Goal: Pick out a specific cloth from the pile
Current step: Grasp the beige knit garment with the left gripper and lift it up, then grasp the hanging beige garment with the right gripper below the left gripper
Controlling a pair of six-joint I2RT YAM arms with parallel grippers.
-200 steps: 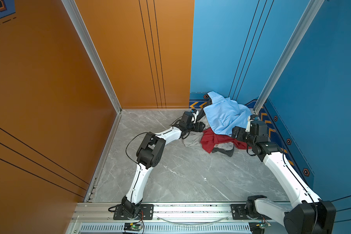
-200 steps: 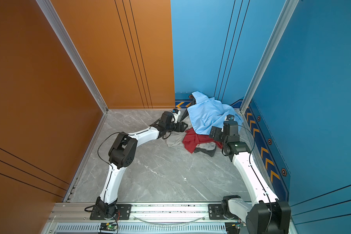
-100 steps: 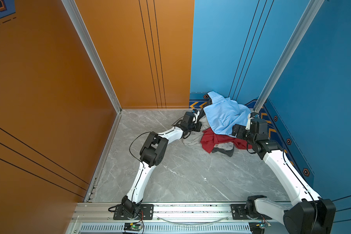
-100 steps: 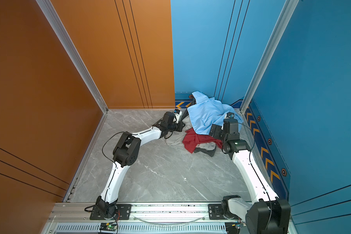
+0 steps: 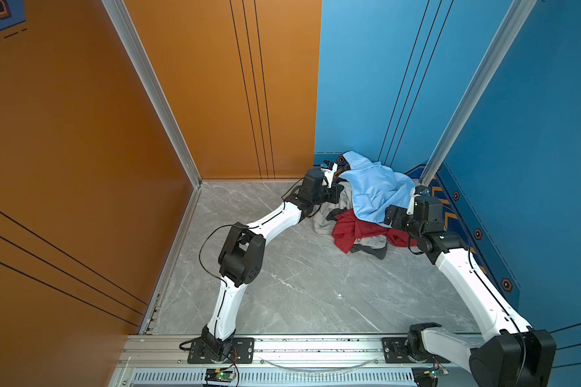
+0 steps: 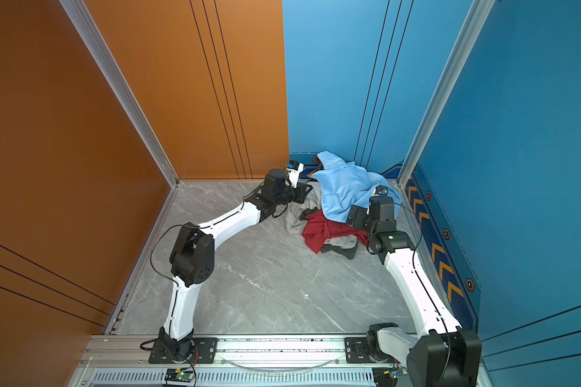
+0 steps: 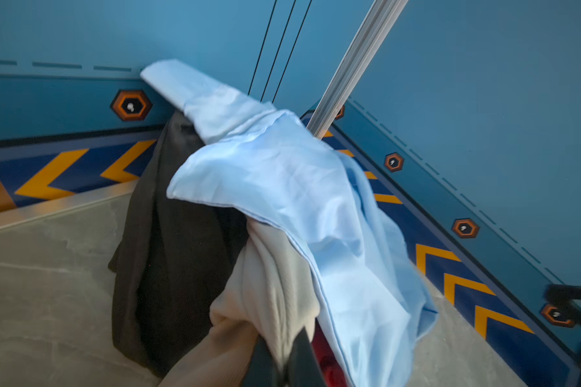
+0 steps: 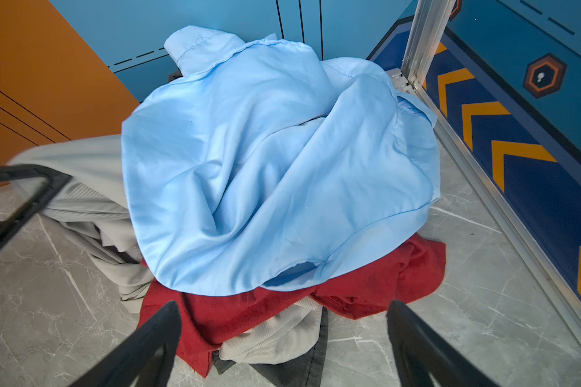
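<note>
We see left claw [image 7: 282,363] clamped on cloth [image 7: 269,284] — cloth tucked under blue shirt [image 8: 275,160] in pile [image 5: 359,231], far right corner of floor [image 5: 299,278]. Right claw [image 8: 282,310] spread wide apart, facing pile

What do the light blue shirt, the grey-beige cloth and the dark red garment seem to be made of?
Light blue shirt: likely thin woven fabric, smooth with slight sheen, sharp creases. Grey-beige cloth: soft knit, matte, fine ribs visible. Dark red garment: probably fleece-like, matte, fuzzy surface.
</note>
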